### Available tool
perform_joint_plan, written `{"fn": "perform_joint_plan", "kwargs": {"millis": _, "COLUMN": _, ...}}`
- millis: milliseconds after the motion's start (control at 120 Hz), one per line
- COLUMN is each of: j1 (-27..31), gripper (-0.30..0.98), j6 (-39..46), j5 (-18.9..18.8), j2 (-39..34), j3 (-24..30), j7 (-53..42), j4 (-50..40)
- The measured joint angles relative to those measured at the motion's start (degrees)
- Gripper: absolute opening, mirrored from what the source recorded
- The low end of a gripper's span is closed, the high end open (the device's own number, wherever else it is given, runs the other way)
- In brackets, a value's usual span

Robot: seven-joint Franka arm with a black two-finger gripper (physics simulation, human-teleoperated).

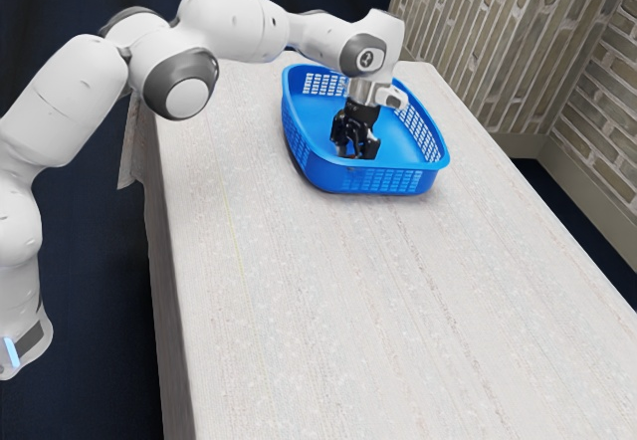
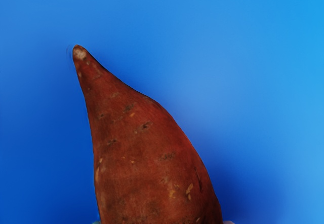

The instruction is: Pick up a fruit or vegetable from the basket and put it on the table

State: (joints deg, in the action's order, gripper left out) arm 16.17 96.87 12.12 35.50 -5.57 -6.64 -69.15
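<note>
Inside the blue basket (image 1: 383, 180), my black gripper (image 1: 356, 149) points downward, low behind the near wall. A reddish-brown sweet potato (image 2: 147, 153) lies directly under my hand in the wrist view, its narrow tip pointing away from the hand and its thick part running off at the lower edge. Smooth blue basket floor (image 2: 243, 72) surrounds it in that view. The hand and the basket wall hide the potato's thick end, so whether it is gripped cannot be made out.
The basket stands at the far end of the long pale table (image 1: 328, 311), its slotted walls rising around my hand. Bare tabletop stretches from the basket toward the exterior view's lower edge. A brick wall (image 1: 488, 42) stands beyond the table.
</note>
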Motion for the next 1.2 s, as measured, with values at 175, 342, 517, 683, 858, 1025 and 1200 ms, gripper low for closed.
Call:
{"fn": "perform_joint_plan", "kwargs": {"millis": 175, "j1": 0.0, "gripper": 0.17, "j6": 0.0, "j5": -0.1, "j2": -0.6, "j3": -0.1, "j7": 0.1, "j4": 0.1}}
{"fn": "perform_joint_plan", "kwargs": {"millis": 342, "j1": 0.0, "gripper": 0.14, "j6": 0.1, "j5": -0.4, "j2": -2.1, "j3": -0.1, "j7": 0.1, "j4": 0.0}}
{"fn": "perform_joint_plan", "kwargs": {"millis": 517, "j1": -0.1, "gripper": 0.15, "j6": -0.1, "j5": -0.6, "j2": -6.6, "j3": -0.2, "j7": 0.2, "j4": 0.0}}
{"fn": "perform_joint_plan", "kwargs": {"millis": 683, "j1": -4.1, "gripper": 0.17, "j6": -0.1, "j5": -0.7, "j2": -13.8, "j3": 2.4, "j7": 0.2, "j4": -0.2}}
{"fn": "perform_joint_plan", "kwargs": {"millis": 858, "j1": -9.0, "gripper": 0.16, "j6": 0.9, "j5": -4.7, "j2": -15.2, "j3": 16.1, "j7": 0.4, "j4": -2.6}}
{"fn": "perform_joint_plan", "kwargs": {"millis": 1025, "j1": -15.2, "gripper": 0.16, "j6": 1.2, "j5": -10.1, "j2": -14.3, "j3": 17.5, "j7": 1.0, "j4": -4.9}}
{"fn": "perform_joint_plan", "kwargs": {"millis": 1200, "j1": -16.0, "gripper": 0.34, "j6": 1.4, "j5": -12.3, "j2": -13.6, "j3": 17.6, "j7": 1.8, "j4": -5.0}}
